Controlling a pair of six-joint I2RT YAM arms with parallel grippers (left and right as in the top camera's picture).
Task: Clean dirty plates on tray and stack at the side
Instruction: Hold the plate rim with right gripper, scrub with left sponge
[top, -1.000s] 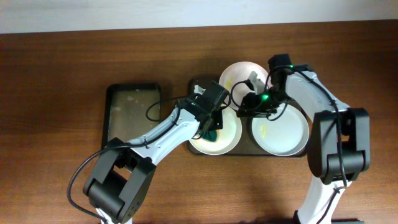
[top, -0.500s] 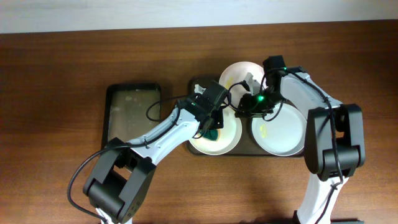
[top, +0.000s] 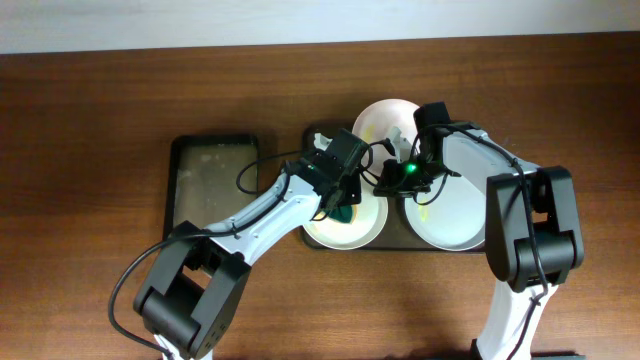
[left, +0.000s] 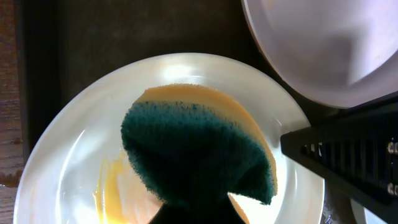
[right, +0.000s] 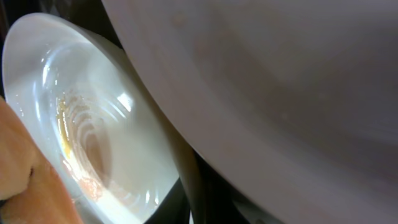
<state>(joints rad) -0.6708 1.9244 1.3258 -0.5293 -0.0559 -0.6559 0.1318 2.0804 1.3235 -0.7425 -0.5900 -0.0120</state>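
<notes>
Over the last second the right gripper (top: 395, 178) has slid left toward the left gripper (top: 342, 203), to the spot where the three plates meet; the left arm has barely shifted. The left gripper is clamped on a sponge (left: 193, 155), green scouring face toward the wrist camera and yellow foam behind it, pressed into the near-left plate (top: 350, 230). A yellow smear (left: 109, 186) shows on that plate just beside the sponge. The right gripper is nearly closed and still closing; from overhead its fingers are lost under the wrist body, and its own camera is filled by a white plate surface very close up, with the smeared plate and the sponge's foam edge off to the left. The near-right plate (top: 460, 212) carries a faint yellowish mark. All three plates sit on the large dark tray (top: 312, 135), the far plate (top: 380, 118) reaching past its back edge. A small black tray (top: 212, 190) lies apart to the left on the wooden table (top: 100, 100)
</notes>
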